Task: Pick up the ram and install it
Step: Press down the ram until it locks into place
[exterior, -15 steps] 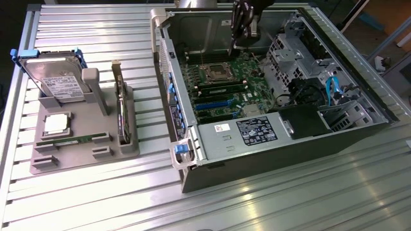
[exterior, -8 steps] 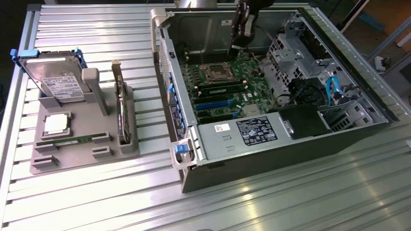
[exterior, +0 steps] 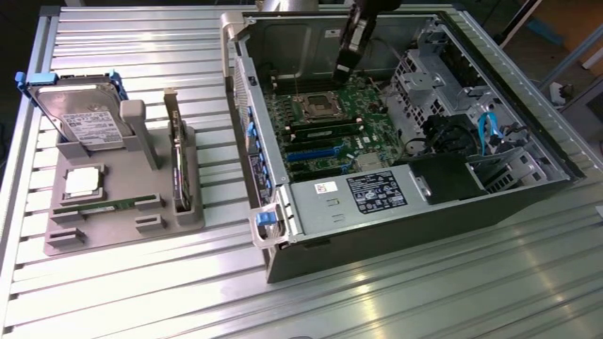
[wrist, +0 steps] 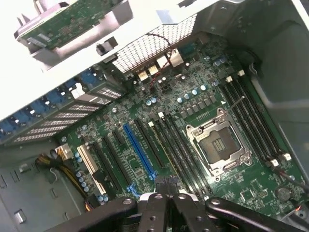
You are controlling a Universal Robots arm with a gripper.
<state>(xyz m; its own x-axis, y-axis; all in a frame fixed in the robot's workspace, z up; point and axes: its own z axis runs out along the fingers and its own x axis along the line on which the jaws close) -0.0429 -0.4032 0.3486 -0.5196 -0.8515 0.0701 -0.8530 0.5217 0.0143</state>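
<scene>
Exterior view: hard drive (exterior: 83,116) beside open computer case (exterior: 396,141).

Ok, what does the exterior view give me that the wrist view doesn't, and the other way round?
Exterior view: the ram lying flat in the grey tray on the table, with the hard drive standing behind it.
Wrist view: the hand seen close, shut, well above the board, and a yellow cable bundle at the board's edge.
Both: the motherboard in the open case, its CPU socket and the blue slot.
</scene>
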